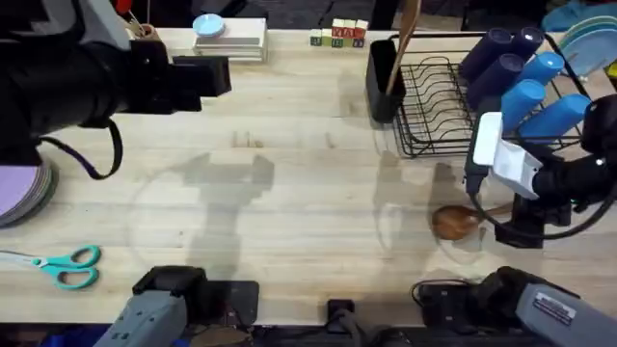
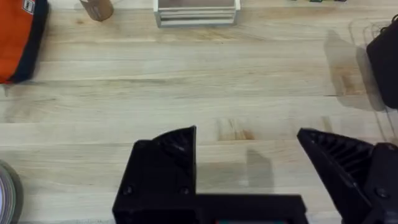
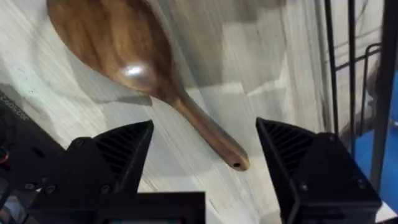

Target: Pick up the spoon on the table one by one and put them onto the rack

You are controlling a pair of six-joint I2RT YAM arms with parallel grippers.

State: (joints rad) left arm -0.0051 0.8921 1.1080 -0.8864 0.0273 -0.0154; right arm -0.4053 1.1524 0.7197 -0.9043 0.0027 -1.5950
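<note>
Spoon (image 3: pixel 134 68) lies flat on tabletop (image 1: pixel 289 183), just in front of rack (image 1: pixel 434 106). Right hand (image 3: pixel 205 162) hovers over its handle, fingers apart, not touching. Left hand (image 2: pixel 249 162) hangs above bare tabletop, fingers apart. Second spoon (image 1: pixel 405 43) stands in rack's holder.

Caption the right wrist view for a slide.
Open right claw straddles the handle of a wooden spoon lying on the table, beside the black wire rack.
</note>
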